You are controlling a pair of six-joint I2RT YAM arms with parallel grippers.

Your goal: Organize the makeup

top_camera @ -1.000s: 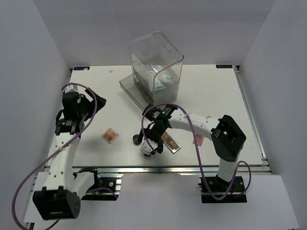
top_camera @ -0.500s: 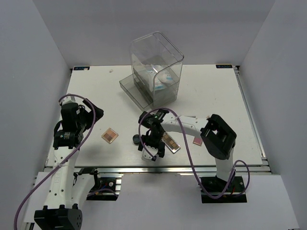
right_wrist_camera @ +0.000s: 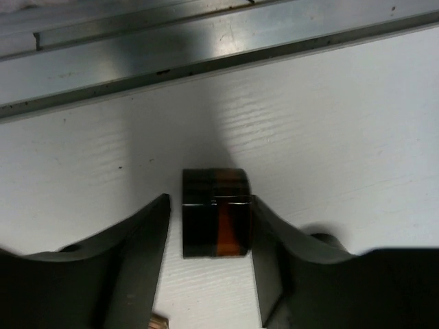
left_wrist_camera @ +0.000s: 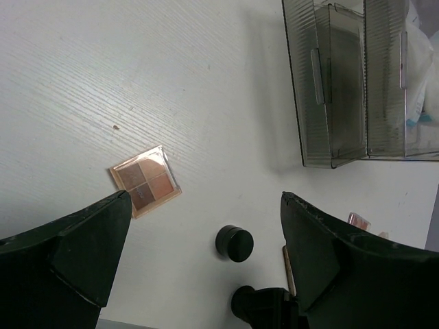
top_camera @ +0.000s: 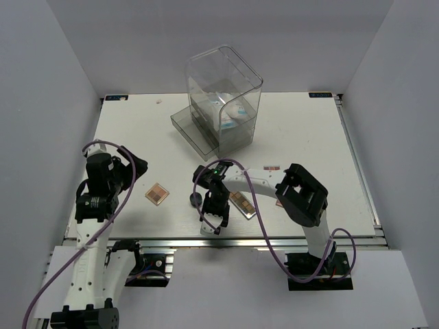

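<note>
A tiny dark cube (right_wrist_camera: 215, 221) sits on the table by the near edge, between my right gripper's (right_wrist_camera: 209, 205) open fingers. The right finger touches it and the left finger stands a little apart. In the top view the right gripper (top_camera: 211, 218) hides the cube. A round black jar (top_camera: 195, 200) (left_wrist_camera: 234, 243) stands just to its left. A brown square palette (top_camera: 157, 194) (left_wrist_camera: 145, 180) lies further left and a long palette (top_camera: 241, 203) to the right. My left gripper (top_camera: 130, 168) (left_wrist_camera: 204, 199) is open and empty above the table. White packets (top_camera: 233, 113) lie in the drawer box.
The tall clear drawer box (top_camera: 225, 79) stands at the back middle, with a grey drawer (top_camera: 195, 130) (left_wrist_camera: 329, 82) pulled out in front of it. A metal rail (right_wrist_camera: 206, 48) runs along the table's near edge. A small pink item (left_wrist_camera: 358, 221) lies beyond the jar.
My right gripper has moved down and toward the near edge and now straddles the dark cube. My left arm has drawn back toward the near left.
</note>
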